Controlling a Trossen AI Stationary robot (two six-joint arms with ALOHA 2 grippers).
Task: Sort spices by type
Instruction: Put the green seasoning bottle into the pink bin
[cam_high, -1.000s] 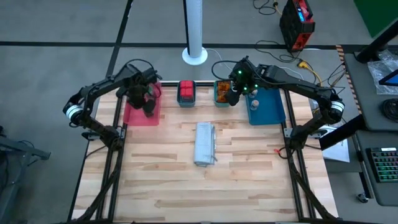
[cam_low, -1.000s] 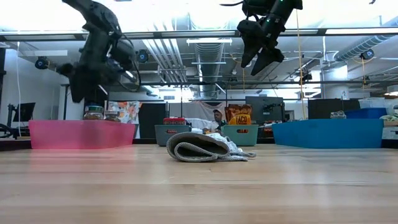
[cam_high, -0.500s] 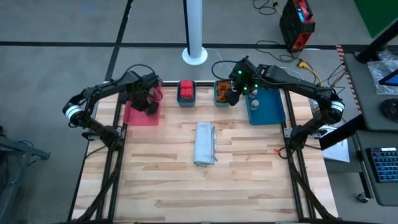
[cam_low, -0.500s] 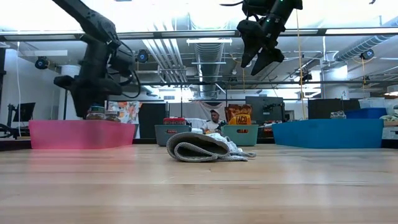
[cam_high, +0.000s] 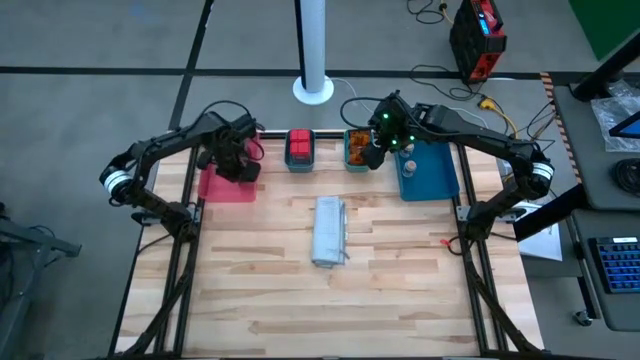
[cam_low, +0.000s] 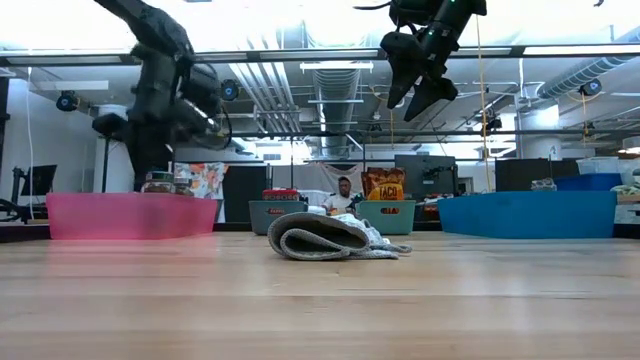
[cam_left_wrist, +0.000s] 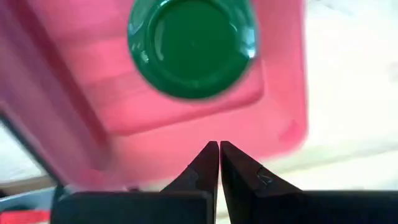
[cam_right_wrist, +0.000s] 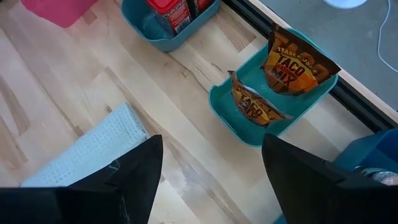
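I had the left gripper (cam_left_wrist: 219, 152) over the pink tray (cam_high: 228, 185), its fingers pressed together with nothing between them. A green-lidded jar (cam_left_wrist: 191, 46) sat in that tray just ahead of the fingertips. I kept the right gripper (cam_high: 372, 150) high above the teal tray (cam_right_wrist: 233, 118) holding two orange-red taco mix packets (cam_right_wrist: 296, 62), jaws spread wide and empty. The red boxes (cam_high: 299, 146) were in the other teal tray (cam_high: 299, 163) next along, and pale-lidded jars (cam_high: 408, 172) lay in the blue tray (cam_high: 435, 180). The folded grey-white cloth (cam_high: 329, 231) lay mid-table
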